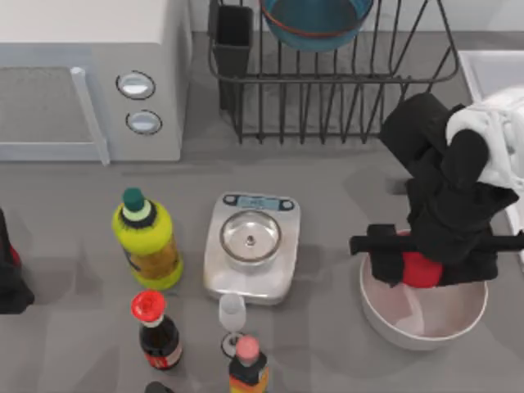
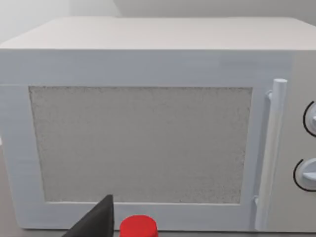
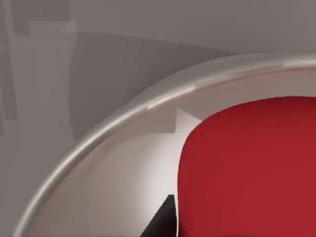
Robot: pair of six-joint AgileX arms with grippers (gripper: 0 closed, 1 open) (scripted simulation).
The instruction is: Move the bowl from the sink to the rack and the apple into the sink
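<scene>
Red apple (image 1: 419, 268) clamped between the fingers of the right gripper (image 1: 426, 266), low inside the white bowl (image 1: 422, 323). Beyond the gripper and to its right, the sink (image 1: 491, 70), close by. Farther off, the bowl (image 1: 315, 20) already in the rack (image 1: 327, 90). Left gripper (image 1: 8, 278) parked, far from all this.

No readable text, brand, number or sign anywhere. Blue display strip on the silver kitchen scale with a round steel pan (image 1: 250, 246): too small to make out any digits. Label band on the yellow bottle with a green cap (image 1: 148, 241): blurred, no letters legible. Labels on the dark bottle with a red cap (image 1: 155, 327) likewise illegible. Two round dials on the white box-shaped microwave (image 2: 148, 123): a black curved line around each, no numbers or letters discernible.
</scene>
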